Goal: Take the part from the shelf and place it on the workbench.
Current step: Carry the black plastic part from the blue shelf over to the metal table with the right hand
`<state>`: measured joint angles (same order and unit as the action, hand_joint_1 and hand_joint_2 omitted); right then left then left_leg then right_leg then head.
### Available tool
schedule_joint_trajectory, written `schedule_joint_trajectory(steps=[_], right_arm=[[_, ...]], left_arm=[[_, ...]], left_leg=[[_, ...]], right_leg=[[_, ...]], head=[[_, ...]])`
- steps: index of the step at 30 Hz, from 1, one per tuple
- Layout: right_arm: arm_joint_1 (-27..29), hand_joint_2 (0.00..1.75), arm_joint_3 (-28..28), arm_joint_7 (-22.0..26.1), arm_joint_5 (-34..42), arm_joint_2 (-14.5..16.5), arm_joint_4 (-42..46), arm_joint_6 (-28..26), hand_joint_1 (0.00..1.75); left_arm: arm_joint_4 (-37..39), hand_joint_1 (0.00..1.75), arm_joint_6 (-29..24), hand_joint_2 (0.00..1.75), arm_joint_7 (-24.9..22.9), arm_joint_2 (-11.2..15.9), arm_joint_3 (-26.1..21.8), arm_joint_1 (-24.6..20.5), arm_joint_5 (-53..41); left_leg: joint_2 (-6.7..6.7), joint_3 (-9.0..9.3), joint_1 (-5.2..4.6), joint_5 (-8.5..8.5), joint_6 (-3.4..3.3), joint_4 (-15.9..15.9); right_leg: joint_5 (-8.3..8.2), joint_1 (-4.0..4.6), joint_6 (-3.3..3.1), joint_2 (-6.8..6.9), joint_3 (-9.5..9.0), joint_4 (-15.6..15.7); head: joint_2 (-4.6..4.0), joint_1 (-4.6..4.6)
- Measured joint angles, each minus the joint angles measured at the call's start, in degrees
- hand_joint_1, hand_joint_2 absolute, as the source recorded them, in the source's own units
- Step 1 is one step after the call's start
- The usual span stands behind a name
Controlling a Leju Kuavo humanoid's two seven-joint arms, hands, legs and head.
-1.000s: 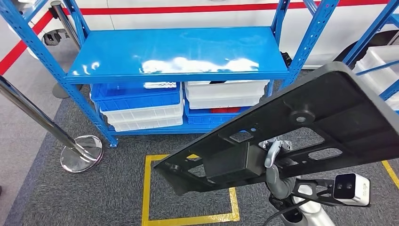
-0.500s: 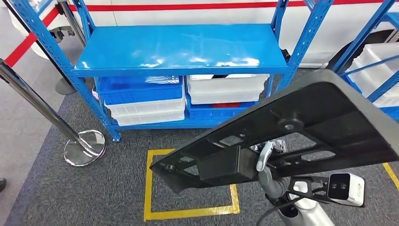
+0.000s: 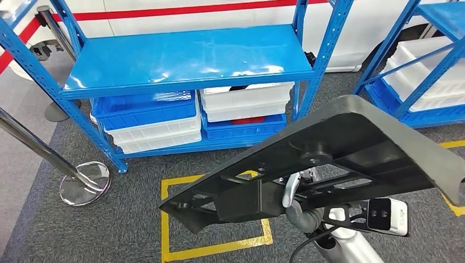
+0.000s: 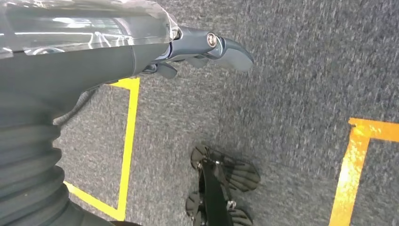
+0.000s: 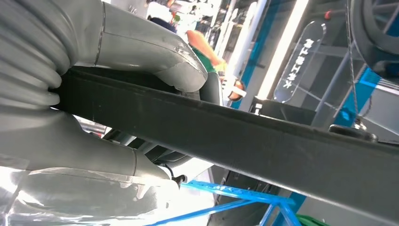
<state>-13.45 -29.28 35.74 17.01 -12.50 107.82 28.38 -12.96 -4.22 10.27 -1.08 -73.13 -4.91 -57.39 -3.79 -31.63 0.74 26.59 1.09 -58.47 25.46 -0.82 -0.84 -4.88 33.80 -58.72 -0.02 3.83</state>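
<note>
The part (image 3: 340, 148) is a large flat black plate with cut-outs and a boxy block on its underside. In the head view it hangs tilted in front of me, above the carpet. My right hand (image 3: 299, 205) grips it from below at its near edge. The right wrist view has the part (image 5: 244, 136) as a dark bar crossing the picture, with the grey thumb (image 5: 155, 52) over one face and the rest of the hand under the other. My left hand (image 4: 207, 52) hangs over the grey carpet with nothing in it.
A blue metal shelf (image 3: 186, 55) stands ahead, its upper board bare, with white and blue bins (image 3: 247, 104) below. A second blue shelf (image 3: 422, 82) stands at the right. A chrome stanchion base (image 3: 85, 183) is at the left, and yellow floor tape (image 3: 164, 219) marks a square.
The camera has turned: the shelf has slid left in the picture and more of the second shelf appears at the right. The part stays in my right hand.
</note>
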Motion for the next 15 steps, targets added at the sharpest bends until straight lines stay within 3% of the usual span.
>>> schedule_joint_trajectory(steps=[1, 3, 5, 7, 8, 9, 10, 11, 12, 14, 15], right_arm=[[-0.1, 1.75, -0.4, 0.0, -0.7, 0.5, -0.1, -0.2, 1.75], [-0.2, 1.75, -1.2, 0.0, -1.6, 1.3, -0.1, -0.5, 1.75], [-0.5, 1.75, -2.0, 0.0, -2.0, 1.8, -0.1, -1.1, 1.75], [-0.9, 1.75, -2.8, 0.0, -2.1, 2.3, -0.2, -1.5, 1.75], [-0.9, 1.75, -3.2, 0.0, -2.2, 2.5, -0.3, -1.5, 1.75], [-0.9, 1.75, -3.7, 0.0, -2.3, 2.7, -0.4, -1.5, 1.75], [-0.9, 1.75, -4.1, 0.0, -2.4, 2.9, -0.6, -1.5, 1.75], [-0.9, 1.75, -4.4, 0.0, -2.5, 3.0, -0.7, -1.6, 1.75], [-1.0, 1.75, -4.7, 0.0, -2.5, 3.2, -0.8, -1.6, 1.75], [-1.2, 1.75, -5.0, 0.0, -2.8, 3.5, -0.9, -2.1, 1.75], [-1.3, 1.75, -5.2, 0.0, -3.2, 3.7, -0.9, -2.5, 1.75]], left_arm=[[0.0, 0.0, -0.4, 1.75, -0.2, -0.1, -0.4, 0.0, 0.4], [0.0, 0.0, -1.2, 1.75, -0.5, -0.3, -1.0, -0.1, 1.1], [0.0, 0.0, -2.0, 1.75, -0.8, -0.7, -1.6, -0.2, 1.4], [0.0, 0.0, -2.8, 1.75, -1.1, -1.1, -2.1, 0.0, 1.6], [0.0, 0.0, -3.2, 1.75, -1.1, -1.3, -2.3, 0.2, 1.5], [0.0, 0.0, -3.5, 1.75, -1.2, -1.5, -2.5, 0.3, 1.5], [0.0, 0.0, -3.7, 1.75, -1.2, -1.7, -2.6, 0.3, 1.5], [0.0, 0.0, -3.8, 1.75, -1.2, -1.9, -2.6, 0.3, 1.5], [0.0, 0.0, -3.9, 1.75, -1.2, -2.1, -2.6, 0.2, 1.4], [0.0, 0.0, -3.9, 1.75, -1.2, -2.5, -2.6, 0.2, 1.2], [0.0, 0.0, -3.9, 1.75, -1.2, -2.6, -2.6, 0.2, 1.0]], left_leg=[[-0.31, 0.19, -0.06, 0.19, -0.19, 0.5], [0.75, 0.27, -0.01, -0.17, -0.75, 1.1], [2.02, 0.43, 0.16, -0.73, -1.53, 1.9], [3.44, 0.37, 0.02, -0.92, -1.95, 2.2], [4.21, 0.26, -0.1, -0.91, -2.02, 2.2], [4.96, 0.17, -0.19, -0.88, -2.06, 2.1], [5.7, 0.1, -0.26, -0.82, -2.08, 2.0], [6.36, 0.07, -0.31, -0.74, -2.07, 1.8], [6.94, 0.1, -0.36, -0.62, -2.02, 1.7], [7.95, 0.19, -0.64, -0.27, -1.69, 1.3], [8.44, 0.22, -0.81, -0.12, -1.45, 1.2]], right_leg=[[-0.21, -0.12, 0.43, -0.55, 0.3, 0.0], [-0.5, -0.27, 1.29, -1.12, 0.67, 0.2], [0.99, -0.05, 1.83, 1.06, 1.66, -1.7], [4.72, 0.06, 2.08, 3.81, 4.64, -8.1], [6.46, 0.03, 2.18, 4.29, 6.44, -12.0], [7.4, 0.02, 2.26, 4.49, 7.73, -14.9], [7.23, 0.02, 2.3, 4.61, 8.03, -15.9], [6.03, 0.04, 2.27, 4.81, 7.15, -14.6], [4.15, 0.09, 2.14, 5.33, 5.23, -11.3], [1.45, 0.56, 1.41, 8.1, 1.05, -3.4], [0.94, 0.82, 0.95, 9.13, -0.11, -1.0]], head=[[0.0, 0.01], [0.0, 0.0], [0.0, -0.01], [0.0, -0.01], [0.0, -0.01], [0.0, -0.01], [0.0, -0.01], [0.0, -0.01], [0.0, -0.01], [0.0, -0.01], [0.0, -0.01]])
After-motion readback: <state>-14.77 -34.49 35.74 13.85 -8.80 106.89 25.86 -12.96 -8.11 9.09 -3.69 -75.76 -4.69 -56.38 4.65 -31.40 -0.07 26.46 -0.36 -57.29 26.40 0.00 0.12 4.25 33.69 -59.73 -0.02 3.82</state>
